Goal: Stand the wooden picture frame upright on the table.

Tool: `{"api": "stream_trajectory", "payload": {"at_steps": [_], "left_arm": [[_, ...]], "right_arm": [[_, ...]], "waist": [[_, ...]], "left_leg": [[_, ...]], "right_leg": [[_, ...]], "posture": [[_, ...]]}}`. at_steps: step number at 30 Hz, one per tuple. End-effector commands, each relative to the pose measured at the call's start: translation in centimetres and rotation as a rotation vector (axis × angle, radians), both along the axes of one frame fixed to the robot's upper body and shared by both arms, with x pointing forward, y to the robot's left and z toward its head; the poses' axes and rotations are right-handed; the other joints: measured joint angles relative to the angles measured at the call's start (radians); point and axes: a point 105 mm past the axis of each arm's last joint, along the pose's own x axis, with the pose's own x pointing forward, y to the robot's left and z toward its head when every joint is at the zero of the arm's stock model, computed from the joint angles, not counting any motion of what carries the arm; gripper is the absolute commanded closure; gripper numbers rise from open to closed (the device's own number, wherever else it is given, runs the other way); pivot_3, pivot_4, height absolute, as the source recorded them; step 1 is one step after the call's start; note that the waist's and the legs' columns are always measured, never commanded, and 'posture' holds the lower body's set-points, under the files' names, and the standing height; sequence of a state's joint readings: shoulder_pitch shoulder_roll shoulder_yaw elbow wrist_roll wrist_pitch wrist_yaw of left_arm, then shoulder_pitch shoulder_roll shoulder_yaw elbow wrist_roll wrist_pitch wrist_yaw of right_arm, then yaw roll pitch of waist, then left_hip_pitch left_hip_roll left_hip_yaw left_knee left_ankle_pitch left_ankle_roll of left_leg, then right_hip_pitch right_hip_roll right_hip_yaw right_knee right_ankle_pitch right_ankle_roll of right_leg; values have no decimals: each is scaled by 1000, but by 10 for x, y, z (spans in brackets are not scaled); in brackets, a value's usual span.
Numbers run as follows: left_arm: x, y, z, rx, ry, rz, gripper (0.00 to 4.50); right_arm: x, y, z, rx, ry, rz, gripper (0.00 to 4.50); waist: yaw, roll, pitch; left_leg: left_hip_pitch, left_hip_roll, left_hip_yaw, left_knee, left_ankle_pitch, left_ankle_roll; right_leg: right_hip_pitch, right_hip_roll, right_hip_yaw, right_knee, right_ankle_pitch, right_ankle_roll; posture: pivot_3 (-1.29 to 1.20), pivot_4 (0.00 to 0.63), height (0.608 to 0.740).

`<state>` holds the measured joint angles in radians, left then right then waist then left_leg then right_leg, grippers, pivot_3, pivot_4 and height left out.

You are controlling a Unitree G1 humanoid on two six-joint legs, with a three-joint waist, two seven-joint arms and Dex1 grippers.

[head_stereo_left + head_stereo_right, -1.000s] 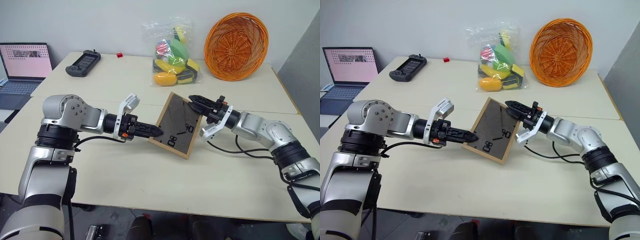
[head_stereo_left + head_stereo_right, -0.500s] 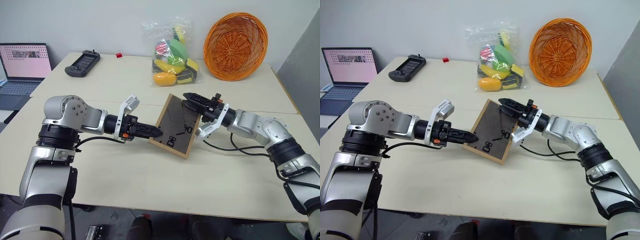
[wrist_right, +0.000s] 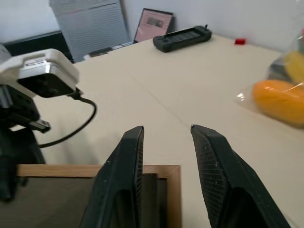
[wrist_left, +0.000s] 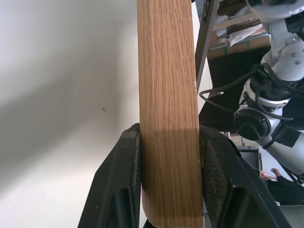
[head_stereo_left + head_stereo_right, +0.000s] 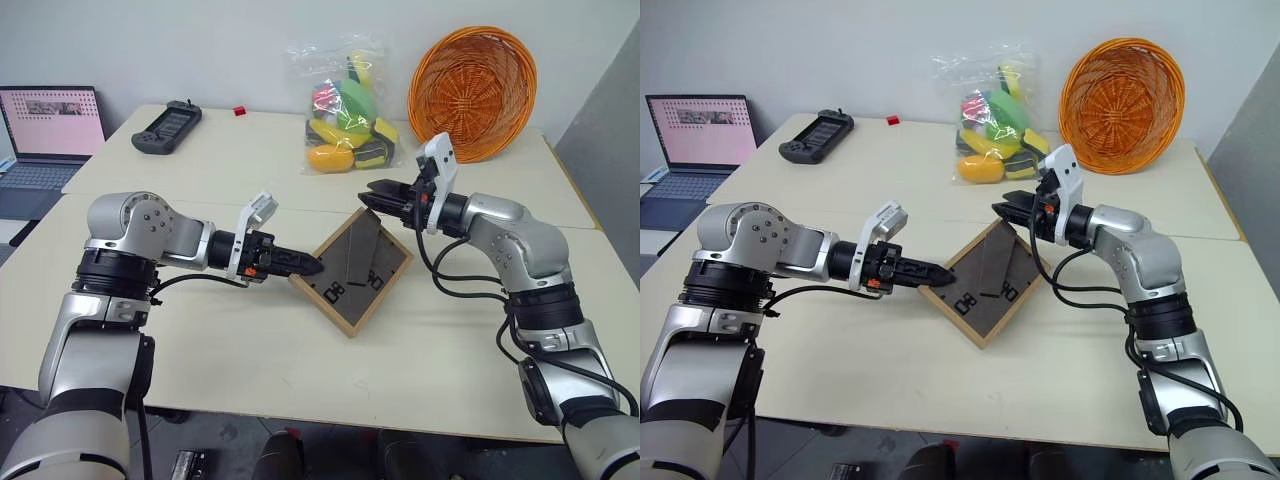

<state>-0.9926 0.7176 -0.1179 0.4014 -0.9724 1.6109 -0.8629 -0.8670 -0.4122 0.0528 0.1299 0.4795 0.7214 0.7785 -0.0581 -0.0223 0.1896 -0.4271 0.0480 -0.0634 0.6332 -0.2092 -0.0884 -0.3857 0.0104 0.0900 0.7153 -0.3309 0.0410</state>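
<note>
The wooden picture frame (image 5: 352, 272) tilts over the table (image 5: 250, 360) with one corner pointing away from me. Its dark back board and black markings face up. My left gripper (image 5: 308, 266) is shut on the frame's left edge, and the light-wood edge (image 4: 168, 118) sits clamped between the black fingers (image 4: 118, 180). My right gripper (image 5: 372, 195) hovers open just above the frame's far corner (image 3: 156, 170). It holds nothing, and bare table shows between its fingers (image 3: 128, 161).
On the farther table stand an orange wicker basket (image 5: 470, 92), a clear bag of colourful items (image 5: 348, 105), a black handheld console (image 5: 166, 125) and a small red block (image 5: 240, 110). A laptop (image 5: 48, 130) sits at far left.
My right gripper has left the frame's upper right edge and risen to its far corner, wrist turned. The frame has swung and tipped lower. The left gripper keeps its hold in place.
</note>
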Motion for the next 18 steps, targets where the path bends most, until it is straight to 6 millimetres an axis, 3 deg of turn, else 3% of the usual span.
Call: {"api": "stream_trajectory", "payload": {"at_steps": [1, 5, 11, 18], "left_arm": [[-1, -5, 21, -62, -59, -30, 3197], [-1, -5, 21, -66, -60, -28, 3197], [-1, -3, 22, -65, -64, -20, 3197], [0, -5, 22, -64, -66, -22, 3197]], "right_arm": [[0, -12, 16, 65, 102, -11, 2827], [-13, -20, 11, 74, 179, 34, 2827], [-17, -40, -2, 79, 238, -11, 2827], [-26, -38, 2, 178, 308, 15, 2827]], "waist": [[0, 0, 0], [0, 0, 0], [0, 0, 0], [-4, 0, 0]], "left_leg": [[-1, 0, 0, 0, 0, 0], [-2, 0, 0, 0, 0, 0], [-3, 0, 0, 0, 0, 0], [-3, 0, 1, 0, 0, 1]], "right_leg": [[-1, 0, 0, 0, 0, 0], [-2, 0, 0, 0, 0, 0], [-2, 0, 0, -1, 0, 0], [-3, 1, 1, 0, 0, 0]], "posture": [[0, 150, 740], [0, 150, 740], [0, 150, 740], [0, 150, 740]]}}
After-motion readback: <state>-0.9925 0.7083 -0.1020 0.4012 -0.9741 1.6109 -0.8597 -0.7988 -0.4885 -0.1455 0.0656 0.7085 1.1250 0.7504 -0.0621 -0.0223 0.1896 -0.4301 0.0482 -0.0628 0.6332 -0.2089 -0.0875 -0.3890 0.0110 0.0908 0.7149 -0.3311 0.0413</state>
